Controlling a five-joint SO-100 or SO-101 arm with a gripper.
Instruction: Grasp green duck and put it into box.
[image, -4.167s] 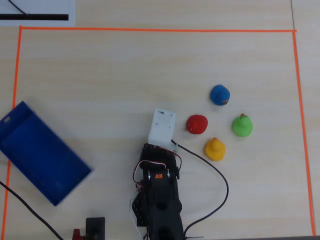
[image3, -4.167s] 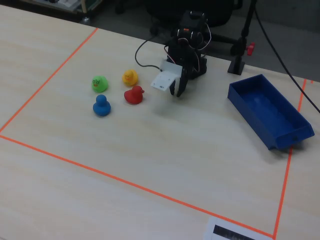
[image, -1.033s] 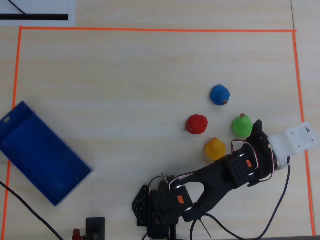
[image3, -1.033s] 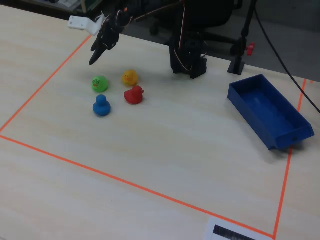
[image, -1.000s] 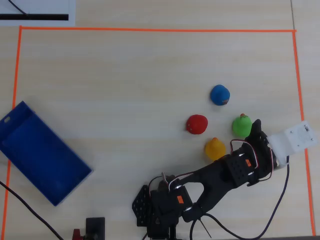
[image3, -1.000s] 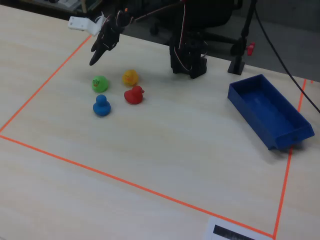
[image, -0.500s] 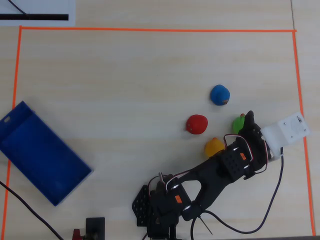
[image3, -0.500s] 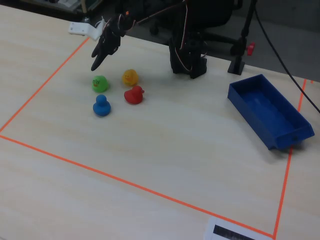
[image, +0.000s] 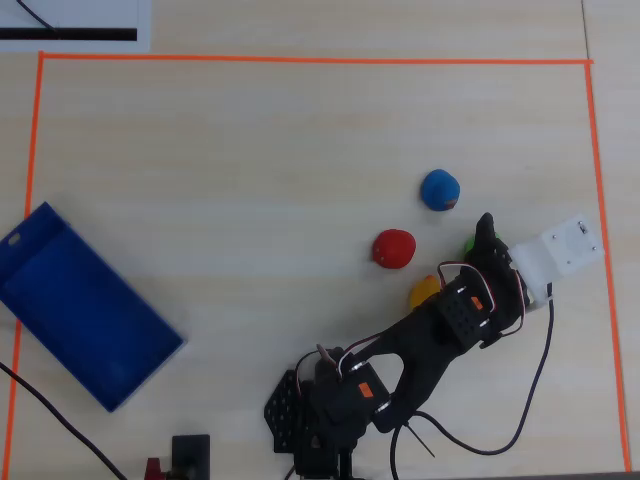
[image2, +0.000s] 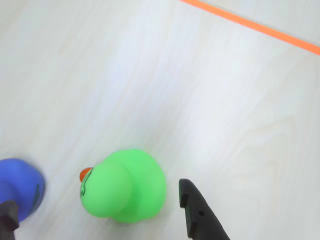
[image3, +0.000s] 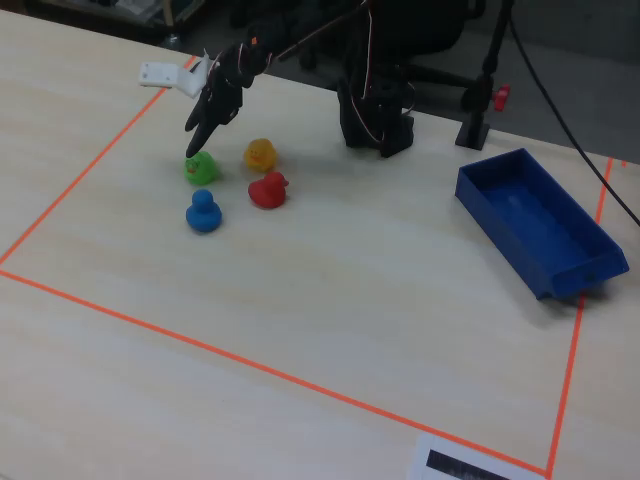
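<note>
The gripper (image3: 196, 152) hangs over the green duck (image3: 200, 167), fingers spread wide and holding nothing; in the wrist view one black finger (image2: 200, 216) sits just right of the duck (image2: 124, 185) and the other only shows at the bottom left corner, in front of the blue duck (image2: 20, 188). So the duck is between the fingers, not yet gripped, standing on the table at the far left of the duck cluster in the fixed view. The overhead view shows only a green sliver (image: 468, 243) past the arm. Risks, as a judgement: the blue duck (image3: 203, 212) is just beside the target, so the left finger could land on it or shove it on the way down; the yellow duck (image3: 260, 154) and red duck (image3: 267, 189) are near too. The duck is rounded and looks slick, so an off-centre close could squirt it out. The box (image3: 541, 222) is well apart on the right, so a weak grip could drop it in transit.
</note>
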